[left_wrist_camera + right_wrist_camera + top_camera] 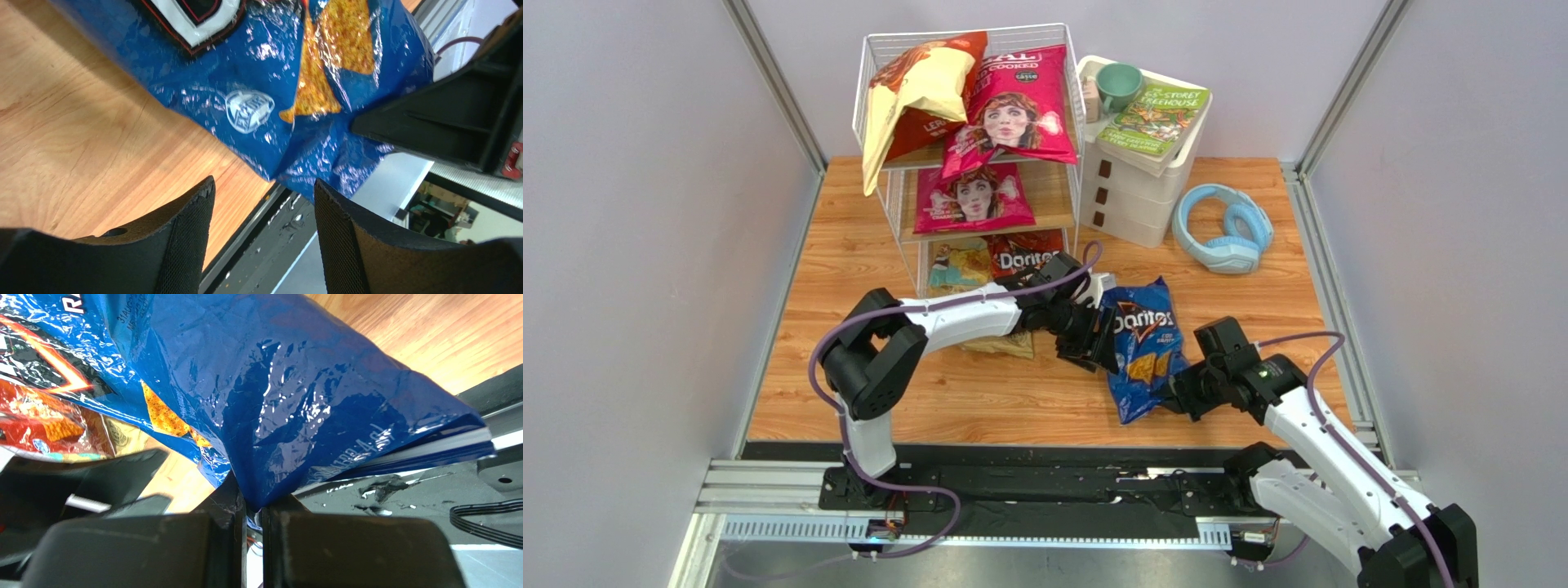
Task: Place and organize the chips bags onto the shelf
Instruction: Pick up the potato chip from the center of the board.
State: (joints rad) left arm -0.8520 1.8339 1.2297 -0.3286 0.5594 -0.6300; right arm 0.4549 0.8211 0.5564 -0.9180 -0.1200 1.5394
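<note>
While the right pincer (248, 509) was clamped on one corner of the blue Doritos bag (288, 386), spread just ahead of its tips, the left pincer (264, 205) stood apart just short of that bag, so a deeper bite seemed wise before carrying it to the shelf (1053, 194).

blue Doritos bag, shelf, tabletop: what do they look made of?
The blue Doritos bag looks like thin glossy plastic or foil film: sharp creases, bright glints. The shelf has a white wire frame, probably coated metal, with matte tiers that look like light wood. The tabletop is wood or wood-look laminate with visible grain and a satin sheen; which one can't be told.
</note>
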